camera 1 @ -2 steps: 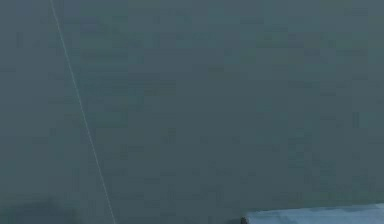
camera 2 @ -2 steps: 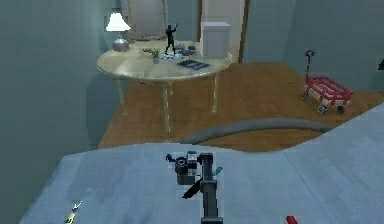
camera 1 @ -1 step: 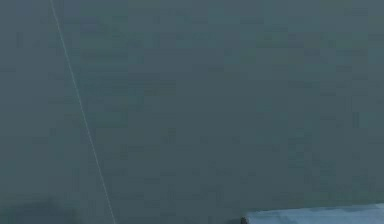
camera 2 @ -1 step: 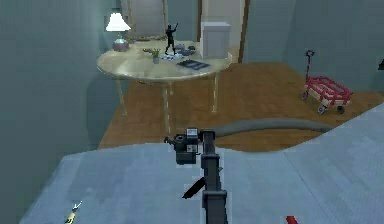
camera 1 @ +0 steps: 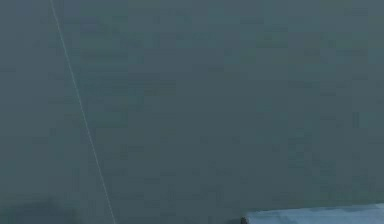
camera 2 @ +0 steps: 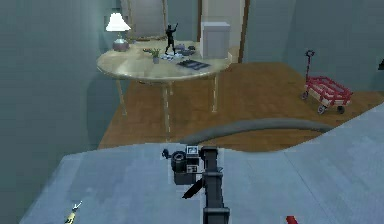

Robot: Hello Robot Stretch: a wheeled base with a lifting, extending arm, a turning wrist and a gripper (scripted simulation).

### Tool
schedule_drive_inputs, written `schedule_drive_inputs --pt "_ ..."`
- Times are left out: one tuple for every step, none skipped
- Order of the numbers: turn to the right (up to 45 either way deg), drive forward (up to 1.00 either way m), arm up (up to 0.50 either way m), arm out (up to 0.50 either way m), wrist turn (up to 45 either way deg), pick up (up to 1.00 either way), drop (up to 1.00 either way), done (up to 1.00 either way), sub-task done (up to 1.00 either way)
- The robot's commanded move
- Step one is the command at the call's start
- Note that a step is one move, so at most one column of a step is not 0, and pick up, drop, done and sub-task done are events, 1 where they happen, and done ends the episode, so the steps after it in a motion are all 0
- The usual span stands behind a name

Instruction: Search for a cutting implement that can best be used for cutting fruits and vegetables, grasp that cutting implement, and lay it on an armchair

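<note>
While lying on grey surface point(camera 2: 120, 185), small thing point(camera 2: 75, 210) looks thin, yellowish, slanted.

We found the forward view dim and flat, its plain wall point(camera 1: 200, 100) evenly lit. In the arm side view a white lamp point(camera 2: 118, 22) glowed on the round table point(camera 2: 130, 68), perhaps the main source. Soft shadow lay beneath on the wooden floor point(camera 2: 270, 95), and uprights leaned near the sides.
</note>
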Motion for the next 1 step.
schedule_drive_inputs --pt "0.0 0.00 0.00 0.00 0.0 0.00 0.00 1.00 0.00"
